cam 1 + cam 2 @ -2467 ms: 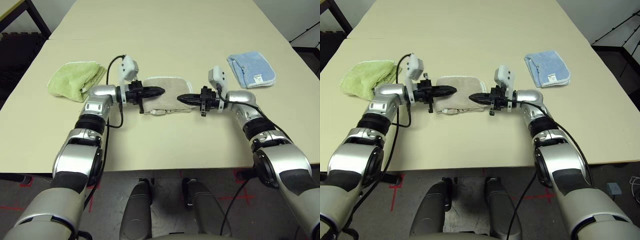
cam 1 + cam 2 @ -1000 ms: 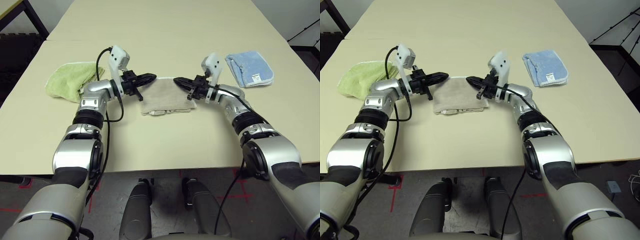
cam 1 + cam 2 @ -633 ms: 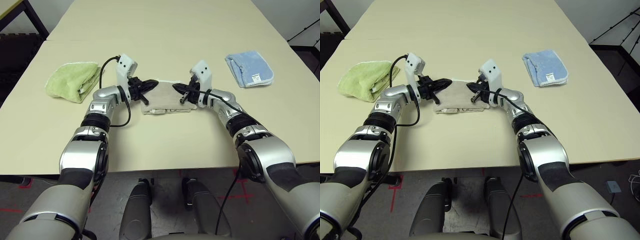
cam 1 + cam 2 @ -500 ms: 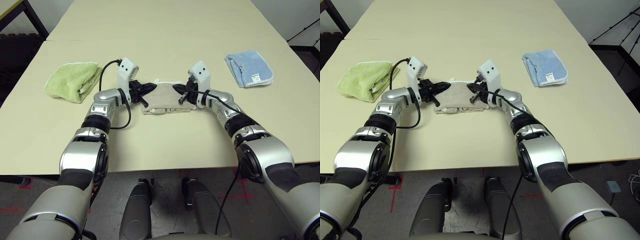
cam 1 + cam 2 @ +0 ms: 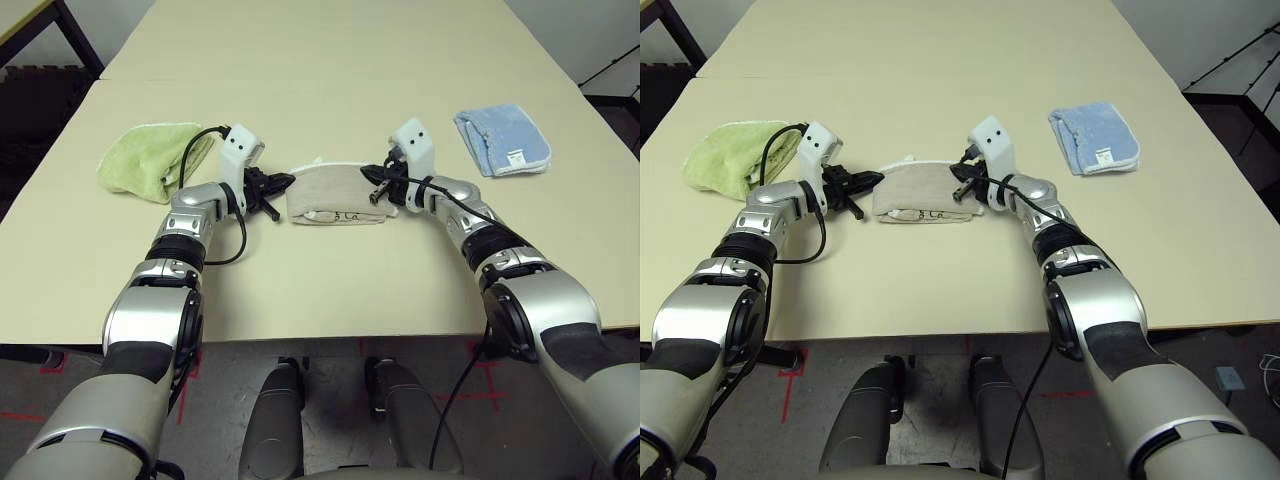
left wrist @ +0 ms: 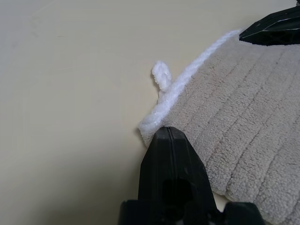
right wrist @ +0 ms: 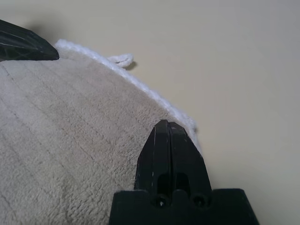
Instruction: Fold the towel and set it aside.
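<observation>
The beige towel [image 5: 335,192] lies folded into a narrow band at mid-table, its white stitched edge and small white loop [image 6: 161,76] on the far side and its dark logo [image 5: 345,214] on the near side. My left gripper [image 5: 288,180] is shut, and its tip rests at the towel's left far corner [image 6: 146,125]. The right gripper [image 5: 368,174], also shut, sits at the towel's right far corner, above the white edging [image 7: 185,117]. I see no cloth pinched between either pair of fingers.
A light green folded towel [image 5: 150,160] lies at the left of the table. To the right is a light blue folded towel [image 5: 503,138] with a white tag. Bare tabletop [image 5: 330,290] stretches in front of the towel to the near edge.
The towel's far edge has been nudged a little toward me, leaving a narrower band with the logo in front. Both grippers have drawn apart from over the cloth to its end corners.
</observation>
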Controlling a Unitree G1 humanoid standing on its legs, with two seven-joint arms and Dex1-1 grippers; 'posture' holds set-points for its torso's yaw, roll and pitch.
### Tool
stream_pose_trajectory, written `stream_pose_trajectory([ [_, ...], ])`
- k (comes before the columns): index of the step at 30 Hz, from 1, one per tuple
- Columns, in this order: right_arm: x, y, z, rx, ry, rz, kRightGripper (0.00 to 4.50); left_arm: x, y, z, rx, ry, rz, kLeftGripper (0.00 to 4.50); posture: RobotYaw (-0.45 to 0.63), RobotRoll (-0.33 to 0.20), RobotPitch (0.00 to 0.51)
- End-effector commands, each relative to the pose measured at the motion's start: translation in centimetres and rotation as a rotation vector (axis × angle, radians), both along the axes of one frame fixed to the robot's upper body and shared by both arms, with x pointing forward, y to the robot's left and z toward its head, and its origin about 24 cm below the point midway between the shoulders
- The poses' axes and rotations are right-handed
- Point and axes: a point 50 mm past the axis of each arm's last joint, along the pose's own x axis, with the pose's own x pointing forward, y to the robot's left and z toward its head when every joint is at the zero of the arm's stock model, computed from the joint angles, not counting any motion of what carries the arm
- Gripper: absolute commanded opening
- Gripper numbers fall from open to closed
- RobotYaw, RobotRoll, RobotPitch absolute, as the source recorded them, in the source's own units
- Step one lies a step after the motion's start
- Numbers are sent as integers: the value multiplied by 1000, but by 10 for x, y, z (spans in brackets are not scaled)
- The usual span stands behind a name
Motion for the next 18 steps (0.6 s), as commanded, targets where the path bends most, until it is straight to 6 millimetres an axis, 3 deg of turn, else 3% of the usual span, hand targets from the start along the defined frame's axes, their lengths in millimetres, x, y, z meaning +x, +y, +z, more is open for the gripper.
stream_pose_trajectory([
  [1,-1,-20,5,93,5,21,0,-2,4,7,-27,-10,-47,27,50,0,180],
  [8,-11,-67,37,179,-79,180,0,-24,11,38,-100,-93,-335,27,49,0,176],
  [12,-27,-88,44,61,-156,342,0,-44,19,45,-41,-106,-441,27,47,0,175],
  [15,-34,-95,39,-17,-167,399,736,-54,23,47,-3,-105,-478,659,47,0,175],
  [18,-38,-98,36,-23,-151,434,1861,-58,25,48,12,-116,-486,1789,45,0,169],
])
